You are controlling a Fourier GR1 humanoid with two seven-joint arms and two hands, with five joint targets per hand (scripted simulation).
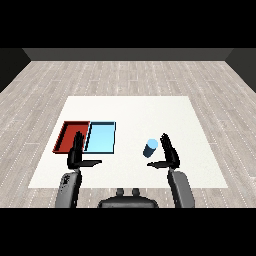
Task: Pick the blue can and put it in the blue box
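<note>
A light blue can (pixel 150 148) stands on the white table (pixel 135 112), right of centre and near the front. My right hand (pixel 169 153) is just to its right, fingers straight and thumb stretched out below the can, not touching it. The light blue tray (pixel 101 137) lies at the left of the table with nothing in it. My left hand (pixel 76 152) hovers open over the front edge of the trays, thumb pointing right.
A red tray (pixel 67 135) lies against the blue tray's left side, partly hidden behind my left hand. The table's front edge runs just under both forearms. Grey wooden floor surrounds the table.
</note>
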